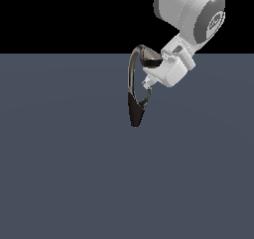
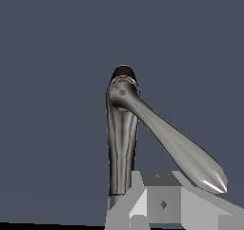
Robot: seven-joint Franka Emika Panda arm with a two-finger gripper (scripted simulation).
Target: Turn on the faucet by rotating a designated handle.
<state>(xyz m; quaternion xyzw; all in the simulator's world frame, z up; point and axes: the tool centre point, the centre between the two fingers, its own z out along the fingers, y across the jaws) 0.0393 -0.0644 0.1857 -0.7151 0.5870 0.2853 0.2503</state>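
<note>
Claw (image 1: 147,86) hovers by the thin curved silvery handle (image 1: 145,100) of the glossy chrome faucet (image 1: 133,79), grip state unclear; next, push it round.

Flat, even, shadowless render lighting; slightly pixelated.

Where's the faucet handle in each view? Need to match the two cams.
Exterior view: the handle is the thin lever rising from the dark base, just below the gripper.
Wrist view: the handle is the long tapered lever running diagonally from the hub.
Shared landmark: the faucet's arched neck.
</note>
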